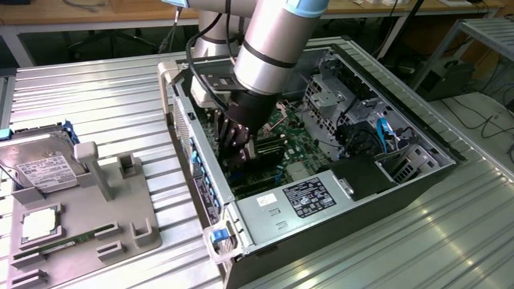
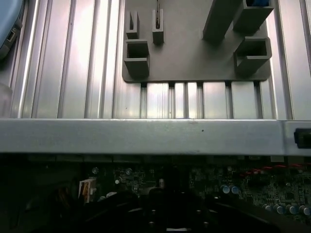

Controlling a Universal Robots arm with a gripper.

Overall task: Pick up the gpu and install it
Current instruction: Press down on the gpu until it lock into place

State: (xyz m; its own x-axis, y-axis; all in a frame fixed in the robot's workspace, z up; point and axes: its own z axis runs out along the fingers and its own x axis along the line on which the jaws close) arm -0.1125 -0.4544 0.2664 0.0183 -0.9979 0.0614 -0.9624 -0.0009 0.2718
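The tool [image 1: 241, 141], its grip impossible to judge, reaches from a steeply angled arm into the open computer case [image 1: 418, 135], touching the dark gpu [image 1: 265, 150] standing on the motherboard, on the ribbed bench [image 1: 105, 102].

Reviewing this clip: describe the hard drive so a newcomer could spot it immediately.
Start at the open computer case, then look to the exterior view's left, to the grey holder tray on the ribbed metal table. The hard drive rests at the tray's far corner: a boxy silver block with a white label, unlike the thin green memory stick nearby.
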